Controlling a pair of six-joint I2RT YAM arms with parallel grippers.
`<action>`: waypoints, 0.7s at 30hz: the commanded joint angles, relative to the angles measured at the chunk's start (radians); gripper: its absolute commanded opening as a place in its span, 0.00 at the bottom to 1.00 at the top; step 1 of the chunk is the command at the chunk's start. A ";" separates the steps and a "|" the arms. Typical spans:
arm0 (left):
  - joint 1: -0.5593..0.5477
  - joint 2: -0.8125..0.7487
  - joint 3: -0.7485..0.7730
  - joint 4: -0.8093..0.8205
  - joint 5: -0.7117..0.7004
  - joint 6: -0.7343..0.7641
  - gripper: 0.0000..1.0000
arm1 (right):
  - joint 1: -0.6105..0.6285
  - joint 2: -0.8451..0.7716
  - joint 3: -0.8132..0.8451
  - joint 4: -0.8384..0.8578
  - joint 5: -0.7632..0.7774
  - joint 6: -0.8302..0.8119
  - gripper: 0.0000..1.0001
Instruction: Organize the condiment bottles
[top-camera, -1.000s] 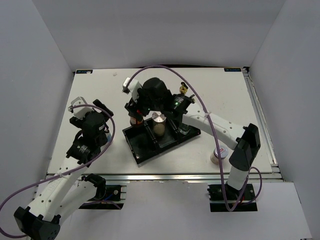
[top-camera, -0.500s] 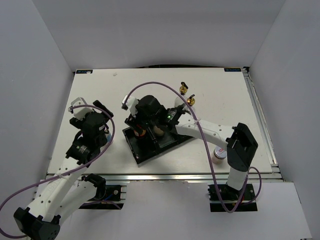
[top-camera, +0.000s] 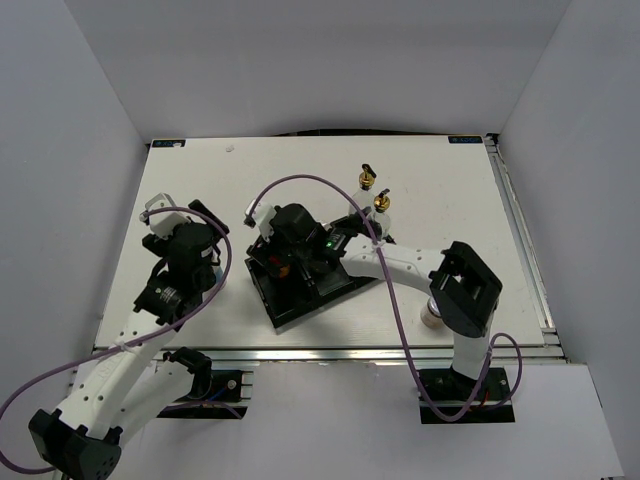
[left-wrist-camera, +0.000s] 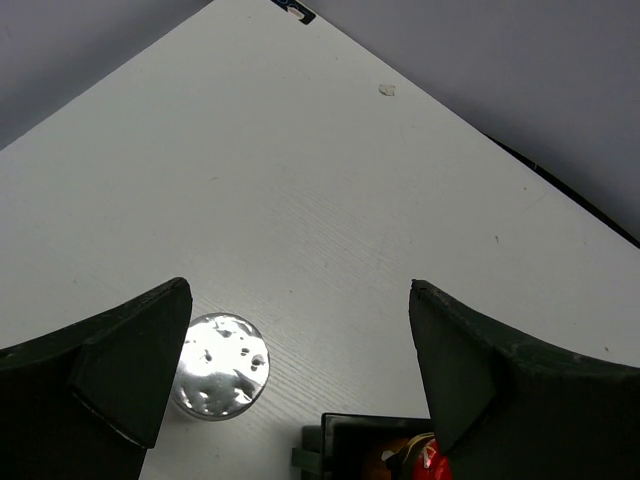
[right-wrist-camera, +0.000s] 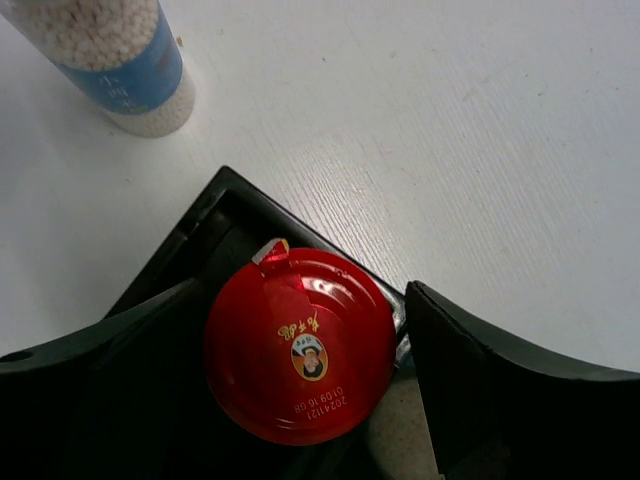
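The red-lidded brown jar (right-wrist-camera: 300, 345) stands in the end compartment of the black tray (right-wrist-camera: 205, 215). My right gripper (right-wrist-camera: 303, 300) hangs right over it, open, with a visible gap between its right finger and the lid. From above, that gripper (top-camera: 283, 262) covers the tray's left end (top-camera: 290, 310). A silver-capped shaker (left-wrist-camera: 220, 365) stands on the table just off the tray's corner (left-wrist-camera: 345, 430), under my open left gripper (left-wrist-camera: 300, 330) and close to its left finger. Two glass bottles with gold spouts (top-camera: 368, 178) (top-camera: 381, 203) stand behind the tray.
Another pale shaker (top-camera: 430, 316) stands by the right arm's elbow near the front edge. The right wrist view shows the shaker beside the tray as a clear tube of white grains with a blue label (right-wrist-camera: 120, 60). White walls enclose the table.
The right arm has come down and forward with the red-lidded jar into the tray's left compartment, and its jaws have widened off the lid. The left arm has barely moved.
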 joint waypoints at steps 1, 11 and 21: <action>0.003 0.010 0.028 -0.024 0.015 -0.024 0.98 | 0.002 -0.078 0.007 0.109 0.006 0.022 0.89; 0.003 0.019 0.054 -0.114 0.032 -0.098 0.98 | 0.001 -0.225 -0.028 0.063 -0.013 0.031 0.89; 0.007 0.077 0.064 -0.220 -0.011 -0.151 0.98 | 0.001 -0.594 -0.197 -0.049 0.041 0.073 0.89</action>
